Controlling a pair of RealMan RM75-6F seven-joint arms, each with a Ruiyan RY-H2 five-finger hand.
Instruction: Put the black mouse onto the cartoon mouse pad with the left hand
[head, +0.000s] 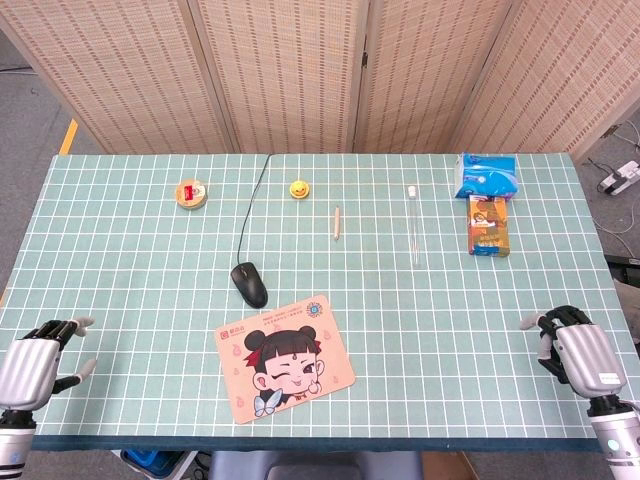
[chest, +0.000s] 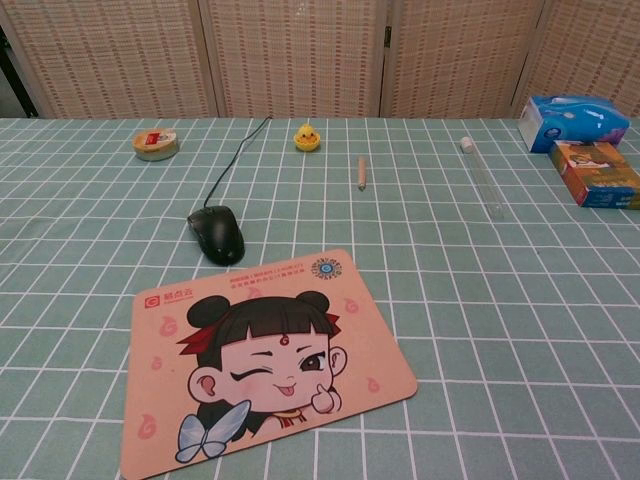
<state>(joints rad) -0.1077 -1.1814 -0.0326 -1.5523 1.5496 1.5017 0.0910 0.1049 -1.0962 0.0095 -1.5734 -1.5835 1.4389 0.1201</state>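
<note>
progress: not begun | black mouse (head: 249, 284) on counter (head: 120, 260) at frame centre-left, just above cartoon mouse pad (head: 285, 357), off it | left hand (head: 38, 358) lower left, fingers apart, empty | left: reach, grasp, place

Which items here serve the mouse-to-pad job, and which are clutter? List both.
Job:
black corded mouse
pink cartoon mouse pad
left hand, holding nothing

Lying about:
yellow rubber duck
round tape roll
wooden stick
clear glass tube
blue tissue pack
orange box
</note>
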